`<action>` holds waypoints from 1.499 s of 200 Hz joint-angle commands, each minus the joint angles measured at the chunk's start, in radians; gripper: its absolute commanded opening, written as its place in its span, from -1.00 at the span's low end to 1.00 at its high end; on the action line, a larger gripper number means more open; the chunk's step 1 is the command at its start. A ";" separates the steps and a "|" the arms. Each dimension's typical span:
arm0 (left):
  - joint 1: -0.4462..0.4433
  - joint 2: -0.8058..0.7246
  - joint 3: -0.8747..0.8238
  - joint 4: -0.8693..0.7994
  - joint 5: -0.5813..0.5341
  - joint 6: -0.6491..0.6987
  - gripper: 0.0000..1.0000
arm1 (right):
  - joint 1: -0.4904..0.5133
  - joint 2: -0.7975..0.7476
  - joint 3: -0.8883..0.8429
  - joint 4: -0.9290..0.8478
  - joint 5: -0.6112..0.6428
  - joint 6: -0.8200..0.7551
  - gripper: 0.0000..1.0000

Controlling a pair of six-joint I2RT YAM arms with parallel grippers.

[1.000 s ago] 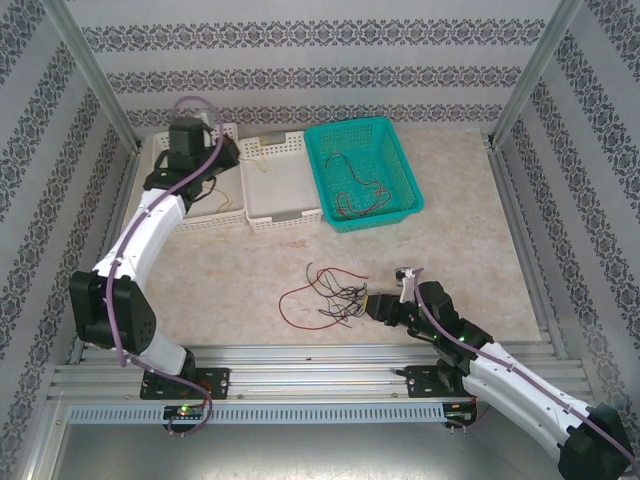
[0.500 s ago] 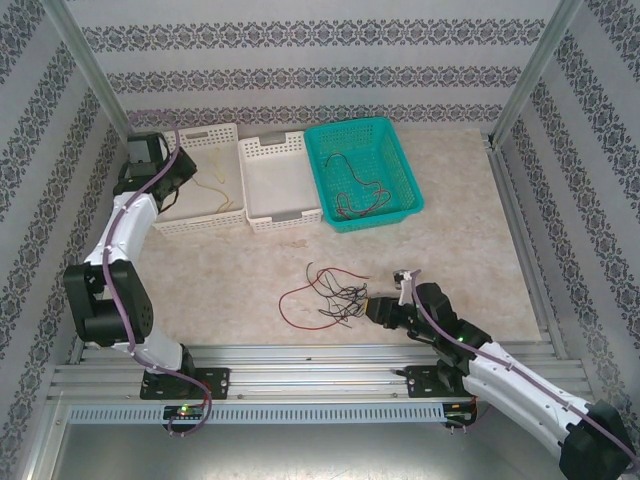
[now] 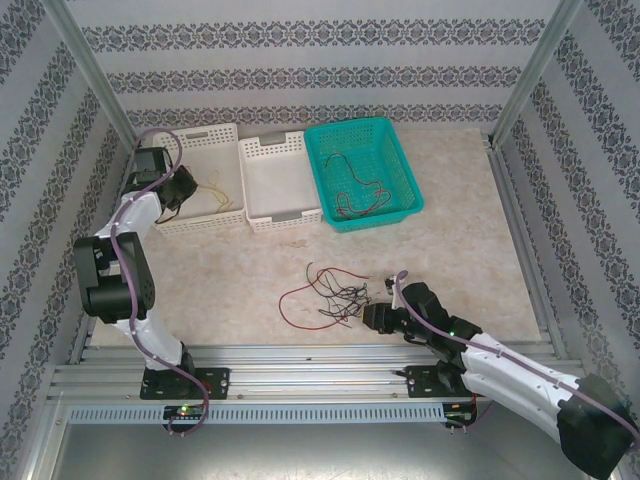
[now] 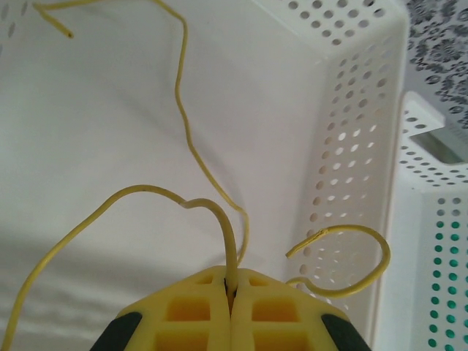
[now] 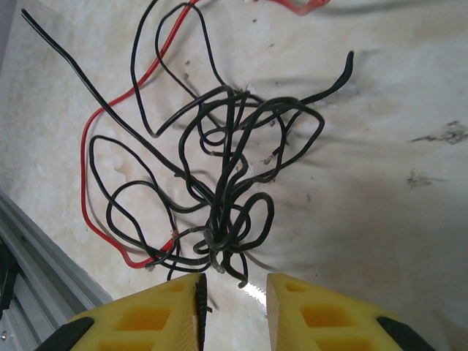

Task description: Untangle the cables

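Right wrist view: the tangle of thin black and red wires (image 5: 227, 183) lies on the beige surface (image 5: 380, 183) straight ahead of the right claw (image 5: 234, 281), jaws slightly spread, its nearest loops at their gap. Well apart, the left claw (image 4: 232, 281) pinches a thin yellow wire (image 4: 186, 124) over a white perforated basket (image 4: 351, 146).

No word, brand, number or sign can be read in any view. The wallpaper (image 3: 320, 40) bears bands of dark floral ornament, not lettering, and the dark specks on the tabletop (image 5: 409, 146) are stains, not print.
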 commanded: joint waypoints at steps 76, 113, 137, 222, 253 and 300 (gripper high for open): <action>0.016 -0.004 0.022 0.010 0.044 -0.031 -0.09 | 0.020 0.048 0.050 0.052 0.019 -0.039 -0.68; 0.012 -0.080 -0.013 0.014 0.055 -0.080 0.21 | 0.021 0.073 0.065 0.057 0.023 -0.045 -0.79; -0.001 -0.147 -0.020 -0.025 0.062 -0.098 0.40 | 0.020 0.087 0.083 0.055 0.025 -0.053 -0.98; -0.203 -0.560 -0.212 -0.160 0.069 -0.068 0.70 | 0.021 0.031 0.163 0.042 -0.008 -0.108 -1.00; -0.394 -0.694 -0.359 -0.134 0.040 -0.083 0.71 | 0.021 0.057 0.222 0.093 -0.102 -0.148 -1.00; -0.648 -0.785 -0.550 0.020 0.055 -0.182 0.71 | 0.020 0.145 0.301 0.191 -0.199 -0.162 -1.00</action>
